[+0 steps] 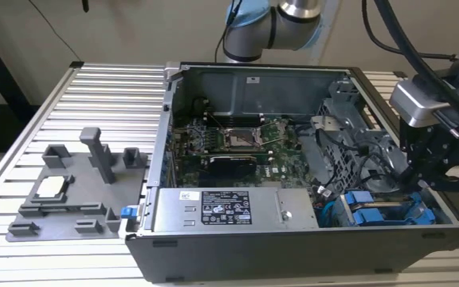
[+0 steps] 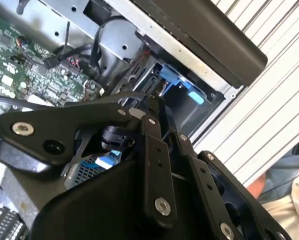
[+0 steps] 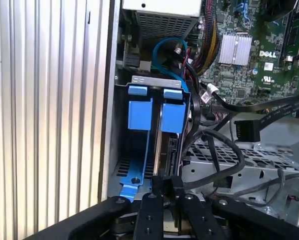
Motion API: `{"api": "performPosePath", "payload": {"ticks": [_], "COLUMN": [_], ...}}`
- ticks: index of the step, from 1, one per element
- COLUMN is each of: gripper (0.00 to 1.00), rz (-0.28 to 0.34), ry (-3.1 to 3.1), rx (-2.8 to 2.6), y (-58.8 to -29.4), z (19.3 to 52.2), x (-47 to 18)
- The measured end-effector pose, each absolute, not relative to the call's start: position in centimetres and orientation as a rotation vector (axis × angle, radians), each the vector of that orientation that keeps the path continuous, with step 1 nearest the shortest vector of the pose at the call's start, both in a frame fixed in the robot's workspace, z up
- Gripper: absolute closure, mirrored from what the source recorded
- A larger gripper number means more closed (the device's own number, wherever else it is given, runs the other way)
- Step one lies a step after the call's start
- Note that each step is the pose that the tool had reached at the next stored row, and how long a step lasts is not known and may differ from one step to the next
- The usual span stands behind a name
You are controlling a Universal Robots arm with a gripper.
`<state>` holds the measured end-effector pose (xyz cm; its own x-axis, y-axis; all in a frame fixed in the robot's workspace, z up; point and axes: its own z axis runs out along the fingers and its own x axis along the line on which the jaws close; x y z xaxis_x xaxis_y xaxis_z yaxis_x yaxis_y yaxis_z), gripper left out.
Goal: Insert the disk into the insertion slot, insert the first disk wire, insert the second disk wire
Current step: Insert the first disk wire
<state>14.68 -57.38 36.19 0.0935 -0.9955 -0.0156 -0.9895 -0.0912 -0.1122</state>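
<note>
Inside insertion slot (image 3: 120, 145): disk (image 3: 173, 116) seated beside second blue carrier; pincer (image 3: 168, 181) close.

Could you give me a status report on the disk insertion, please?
Tool low, lined up with disk. That disk standing in insertion slot, beside second blue carrier. Black cables loose alongside, none across slot.

Noted a white brand mark (image 3: 269, 53) printed on the green motherboard (image 3: 249, 80), beside the finned heatsink (image 3: 235, 48), in the first wrist view. Saw a black label (image 1: 226, 207) on the power supply (image 1: 293, 210), lower centre of the exterior view; print illegible.
</note>
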Motion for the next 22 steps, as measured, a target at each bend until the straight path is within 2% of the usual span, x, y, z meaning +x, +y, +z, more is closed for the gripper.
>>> {"api": "performPosePath", "payload": {"ticks": [8, 15, 22], "gripper": [0.81, 0.81, 0.81], "rz": [0.016, 0.024, 0.011], "ry": [1.99, 1.977, 1.972], "rx": [-2.153, -2.137, -2.121], "y": [-57.4, -59.0, -59.2], "z": [36.2, 35.7, 34.9], "x": [14.6, 14.2, 13.8]}}
